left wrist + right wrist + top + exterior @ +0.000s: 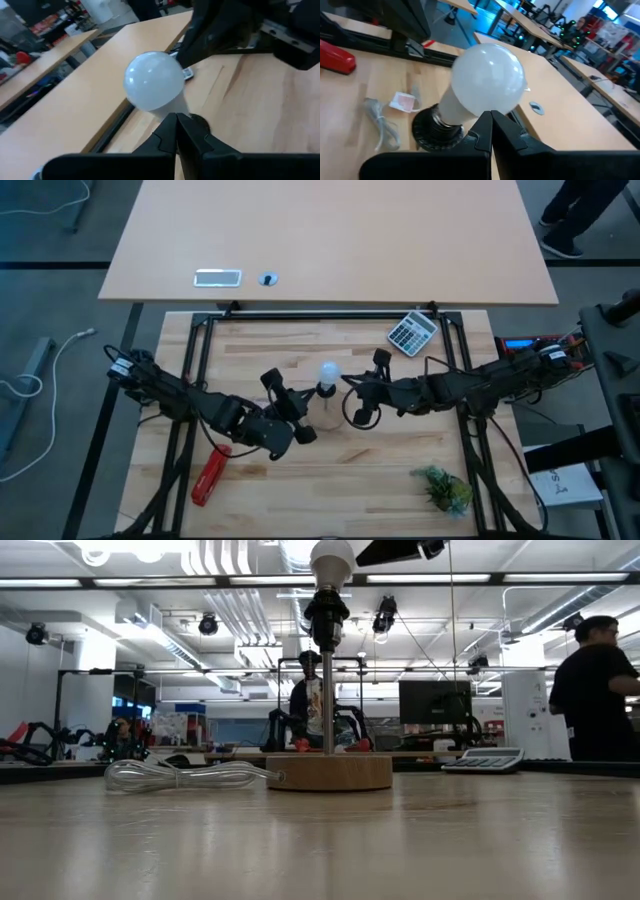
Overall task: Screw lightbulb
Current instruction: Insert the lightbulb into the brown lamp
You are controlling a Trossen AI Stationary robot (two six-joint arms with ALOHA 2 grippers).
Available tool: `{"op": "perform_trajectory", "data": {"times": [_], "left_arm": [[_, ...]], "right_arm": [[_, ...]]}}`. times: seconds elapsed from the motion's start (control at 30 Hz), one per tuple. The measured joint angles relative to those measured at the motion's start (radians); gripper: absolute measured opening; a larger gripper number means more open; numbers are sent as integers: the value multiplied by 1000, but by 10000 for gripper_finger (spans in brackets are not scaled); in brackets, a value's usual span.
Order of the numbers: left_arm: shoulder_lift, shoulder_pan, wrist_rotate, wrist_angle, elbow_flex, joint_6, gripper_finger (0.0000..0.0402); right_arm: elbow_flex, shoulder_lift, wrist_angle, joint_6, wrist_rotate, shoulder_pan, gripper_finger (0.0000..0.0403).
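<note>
high: we see the lightbulb seated in its socket, left gripper and right gripper flanking it | low: bulb atop the lamp stem | wrists: both pincers pressed closed, holding nothing; we judge the bulb light, smooth, fragile; hold its widest part.

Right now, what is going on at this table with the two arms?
The lightbulb sits in the black socket of a lamp stand on a round wooden base. The left gripper and the right gripper are both close beside the bulb, fingers shut, neither clearly holding it. A calculator and a red stapler lie aside.
</note>
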Motion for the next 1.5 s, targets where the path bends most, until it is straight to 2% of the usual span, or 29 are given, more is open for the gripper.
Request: {"op": "perform_trajectory", "data": {"times": [0.3,0.47,0.57,0.87,1.5], "left_arm": [[-1,51,-86,-121,0,-18,1],[-1,113,-2,-85,0,56,0],[-1,127,36,-61,0,85,0],[-1,110,50,-38,0,86,0],[-1,87,75,-60,0,-47,0]], "right_arm": [[0,-1,4,-27,28,-45,0],[0,1,12,-21,-60,-66,0],[0,1,17,-27,-72,-65,0],[0,1,25,-41,-76,-52,0],[0,2,33,-53,-87,-42,0]]}}
